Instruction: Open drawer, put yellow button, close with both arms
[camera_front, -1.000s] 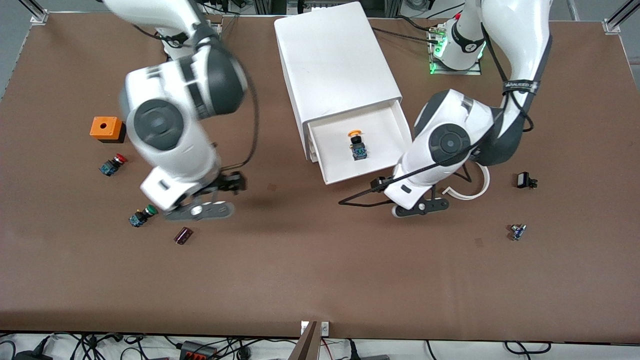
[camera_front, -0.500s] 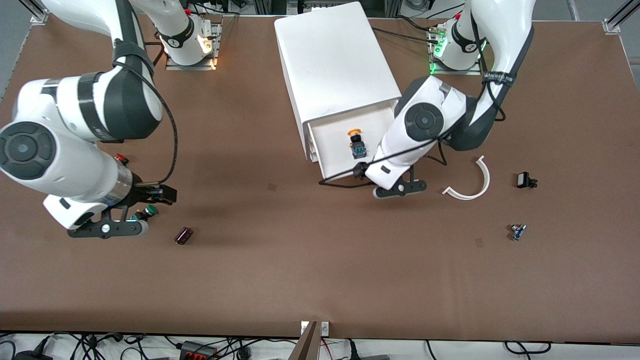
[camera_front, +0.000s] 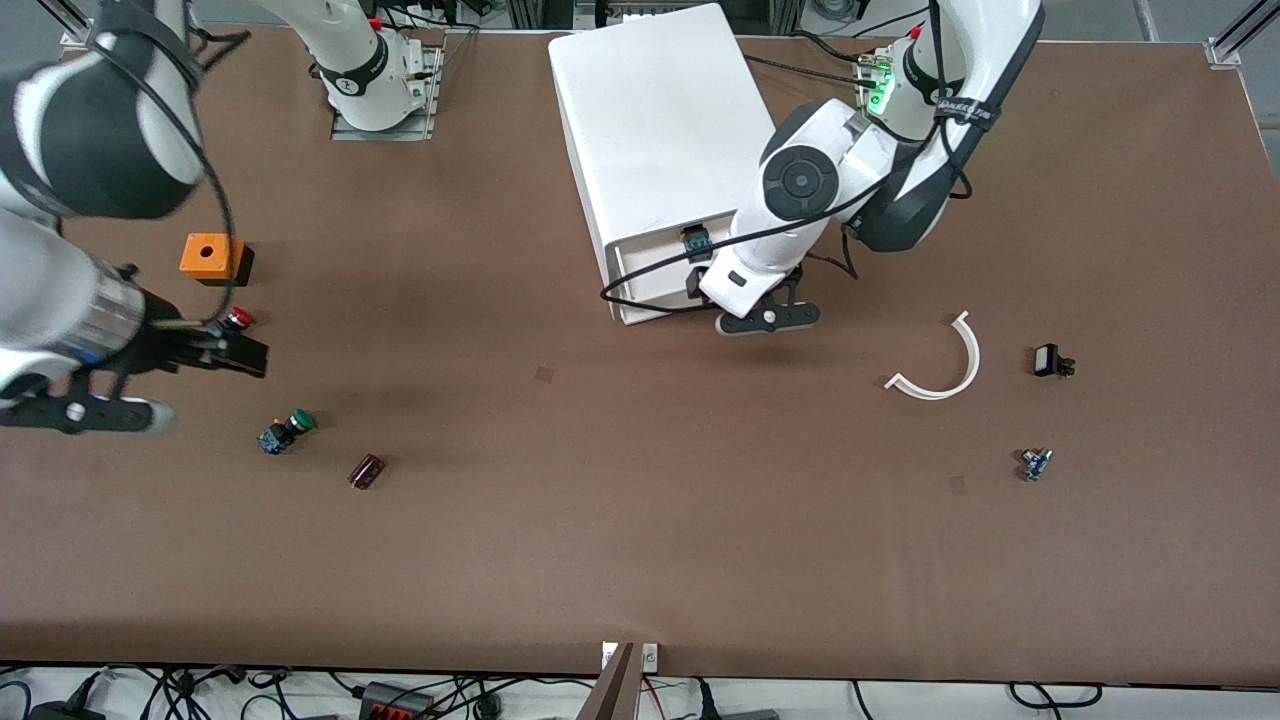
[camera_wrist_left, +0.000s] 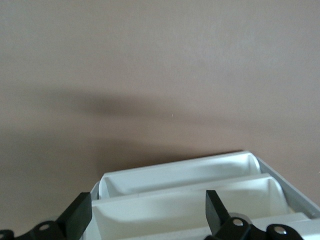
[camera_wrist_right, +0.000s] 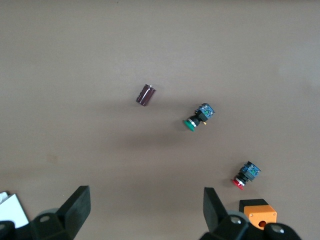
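Fingers spread apart, the left gripper (camera_front: 762, 312) sits at the shallow white plastic top drawer (camera_front: 655, 283), nearly pushed into the big white boxy cabinet (camera_front: 660, 130). Only the small yellow button's black-and-blue body (camera_front: 696, 240) shows at the drawer's mouth. Toward its own end of the table, the right gripper (camera_front: 85, 413) hangs with fingers apart, above bare table near the red-capped switch (camera_front: 236, 319).

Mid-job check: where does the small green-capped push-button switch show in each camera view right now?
Front view: green-capped push-button switch on the brown table, toward the right arm's end, beside the dark cylindrical capacitor.
Right wrist view: near the middle, with the capacitor beside it.
Left wrist view: not in it; only white drawers and table.
Shared landmark: the red-capped switch.
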